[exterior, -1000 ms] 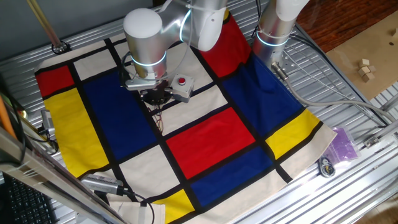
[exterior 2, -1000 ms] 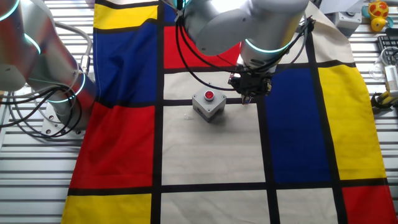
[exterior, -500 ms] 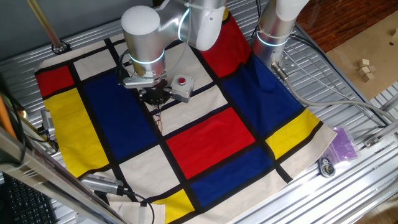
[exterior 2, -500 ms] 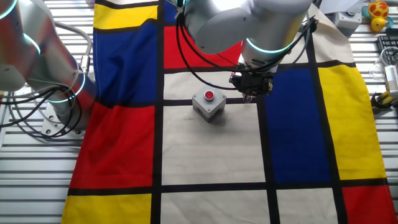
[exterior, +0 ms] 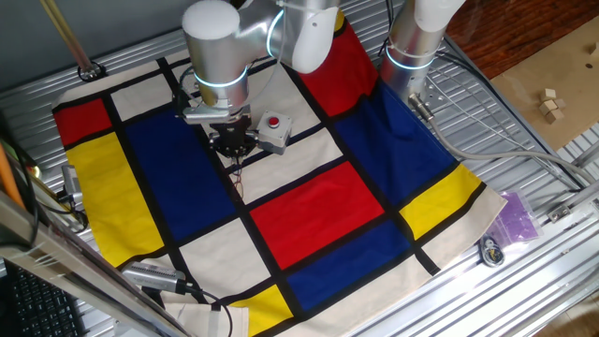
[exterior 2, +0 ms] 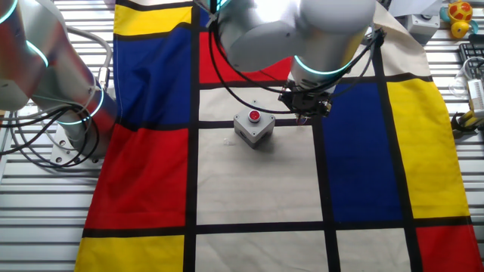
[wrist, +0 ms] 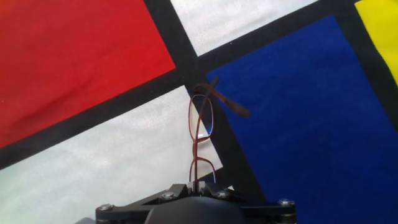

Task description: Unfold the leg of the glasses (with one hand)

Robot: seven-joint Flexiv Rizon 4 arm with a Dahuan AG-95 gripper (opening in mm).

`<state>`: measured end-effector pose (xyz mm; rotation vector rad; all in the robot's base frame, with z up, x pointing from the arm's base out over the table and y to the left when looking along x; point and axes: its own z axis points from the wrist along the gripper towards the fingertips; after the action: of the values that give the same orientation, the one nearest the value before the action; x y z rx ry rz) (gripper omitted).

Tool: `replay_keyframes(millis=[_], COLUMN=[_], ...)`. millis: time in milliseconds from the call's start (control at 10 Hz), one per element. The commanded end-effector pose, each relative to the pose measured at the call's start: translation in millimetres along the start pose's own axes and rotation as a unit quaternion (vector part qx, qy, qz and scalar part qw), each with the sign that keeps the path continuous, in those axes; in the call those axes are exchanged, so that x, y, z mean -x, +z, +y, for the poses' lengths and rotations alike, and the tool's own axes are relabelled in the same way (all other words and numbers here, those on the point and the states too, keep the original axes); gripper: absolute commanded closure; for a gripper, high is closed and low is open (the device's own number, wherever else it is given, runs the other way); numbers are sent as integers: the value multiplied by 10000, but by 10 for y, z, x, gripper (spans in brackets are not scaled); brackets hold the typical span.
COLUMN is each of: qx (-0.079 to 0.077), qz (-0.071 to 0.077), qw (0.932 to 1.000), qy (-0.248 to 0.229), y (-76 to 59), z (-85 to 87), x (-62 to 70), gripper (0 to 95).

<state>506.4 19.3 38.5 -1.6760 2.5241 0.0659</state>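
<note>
Pincer (wrist: pixel 198 186) grips glasses (wrist: pixel 200 134) above checked cloth (wrist: pixel 81 56).

Slatted metal table (exterior: pixel 524 122), colour-block cloth (exterior: pixel 318 206), wooden floor (exterior: pixel 533 37)

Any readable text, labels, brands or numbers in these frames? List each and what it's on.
None readable in any view.
The grey button box: no legible marking on it or on its red button.
The glasses: no brand visible on the frame in the hand view.
The gripper: no label visible.
The colour-block cloth: plain panels, no print.
Clutter at the table edges is too small to read.
</note>
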Motion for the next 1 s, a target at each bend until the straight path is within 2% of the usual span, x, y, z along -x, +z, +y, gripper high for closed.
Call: replay_keyframes(millis=[100, 700, 1000], qx=[15, 5, -15], qz=[-73, -249, -519], qw=[10000, 9996, 9986], qy=[-33, -153, -134], y=[-4, -47, -62], z=[-13, -83, -108], x=[23, 95, 124], gripper=[950, 950, 950])
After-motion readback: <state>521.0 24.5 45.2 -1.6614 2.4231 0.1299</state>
